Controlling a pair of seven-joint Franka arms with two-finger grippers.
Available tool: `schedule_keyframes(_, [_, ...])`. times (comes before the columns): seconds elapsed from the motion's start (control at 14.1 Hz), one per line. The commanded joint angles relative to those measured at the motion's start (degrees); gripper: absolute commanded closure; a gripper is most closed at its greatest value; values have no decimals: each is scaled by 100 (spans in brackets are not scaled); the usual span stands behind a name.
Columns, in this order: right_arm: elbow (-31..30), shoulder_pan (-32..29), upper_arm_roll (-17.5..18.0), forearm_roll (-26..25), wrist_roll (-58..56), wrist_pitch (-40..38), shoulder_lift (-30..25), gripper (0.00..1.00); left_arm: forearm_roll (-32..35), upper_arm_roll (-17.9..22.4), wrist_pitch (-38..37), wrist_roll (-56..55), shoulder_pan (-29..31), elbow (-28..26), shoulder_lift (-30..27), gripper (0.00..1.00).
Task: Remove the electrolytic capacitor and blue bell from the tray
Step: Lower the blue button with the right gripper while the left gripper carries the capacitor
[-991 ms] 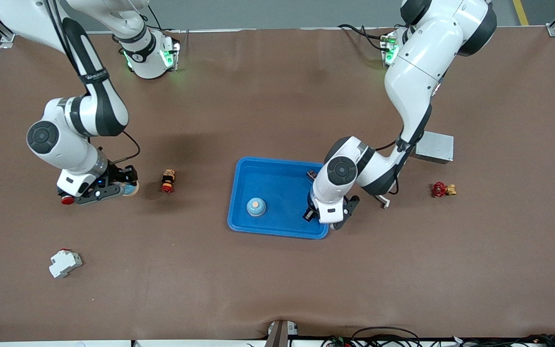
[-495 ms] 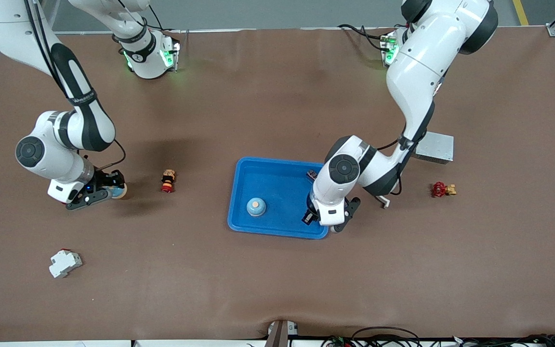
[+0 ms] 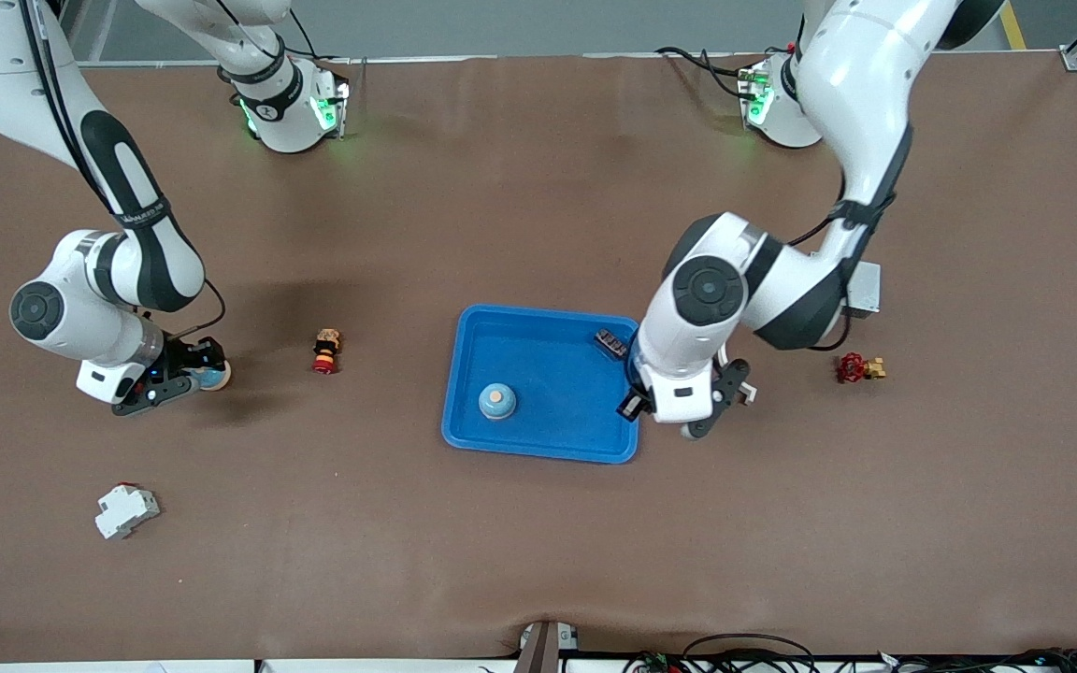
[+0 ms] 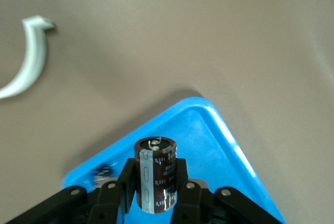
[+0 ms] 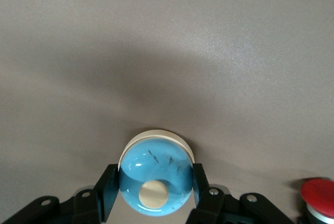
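My left gripper (image 3: 634, 402) is shut on a dark brown capacitor (image 4: 155, 174) with a grey stripe. It holds it on its side over the edge of the blue tray (image 3: 538, 350) at the left arm's end. My right gripper (image 3: 191, 377) is shut on a blue bell (image 3: 217, 377) with a cream button, just above the table near the right arm's end. That bell also shows in the right wrist view (image 5: 155, 179). A second blue bell (image 3: 496, 401) stands in the tray.
A small dark part (image 3: 610, 343) lies in the tray's corner. An orange and red part (image 3: 324, 350), a white breaker (image 3: 125, 510), a red valve (image 3: 859, 367), a grey box (image 3: 862, 285) and a white hook (image 4: 28, 57) lie around. A red button (image 5: 318, 198) sits beside my right gripper.
My left gripper has risen and moved toward the left arm's end of the tray with the capacitor. My right gripper has moved toward the right arm's end of the table with the bell.
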Motion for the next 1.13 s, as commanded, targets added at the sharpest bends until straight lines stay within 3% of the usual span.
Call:
schedule_keyframes(0.0, [98, -176, 115, 3, -132, -32, 55, 100, -355, -235, -632, 807, 517, -279, -514, 100])
schedule_keyframes(0.35, [107, -184, 115, 3, -132, -15, 99, 100, -611, -473, -1021, 2117, 1379, -1279, -1490, 100])
schedule_keyframes(0.71, [116, -219, 123, 11, -115, 126, 187, 100, -611, -473, -1126, 3461, 2030, -1957, -1957, 100])
schedule_keyframes(0.78, [177, -185, 123, 11, -97, 117, 187, 19, -611, -465, -1127, 3812, 2135, -2106, -2027, 100])
schedule_keyframes(0.85, [203, -211, 123, 11, -105, 109, 187, 0, -585, -465, -1135, 4234, 2310, -2221, -2080, 100])
schedule_keyframes(1.06, [265, -193, 132, 11, -97, 48, 178, 0, -576, -465, -1127, 5587, 2846, -2485, -2273, 100])
